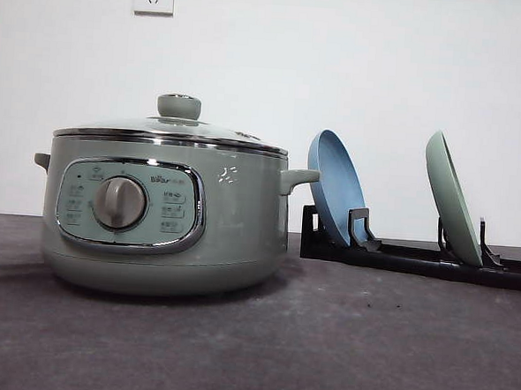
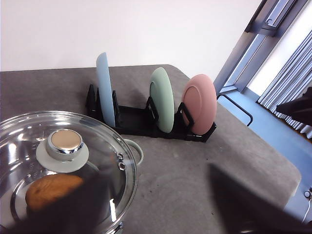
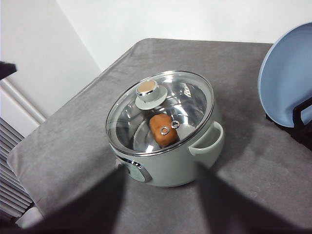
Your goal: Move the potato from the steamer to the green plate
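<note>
The orange-brown, rough-skinned potato (image 3: 162,129) lies inside the steamer (image 3: 168,129) under its closed glass lid (image 3: 161,109); I cannot tell how the jaws stand.

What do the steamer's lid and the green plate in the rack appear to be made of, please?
The round clear lid looks like glass with a chrome rim: the orange-brown potato shows through it, and reflections streak it. The pale mint-green round plate looks like glossy plastic or glazed ceramic; its smooth sheen leaves that open.

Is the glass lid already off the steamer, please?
No, the glass lid sits closed on the steamer, with the potato visible through it inside.
</note>
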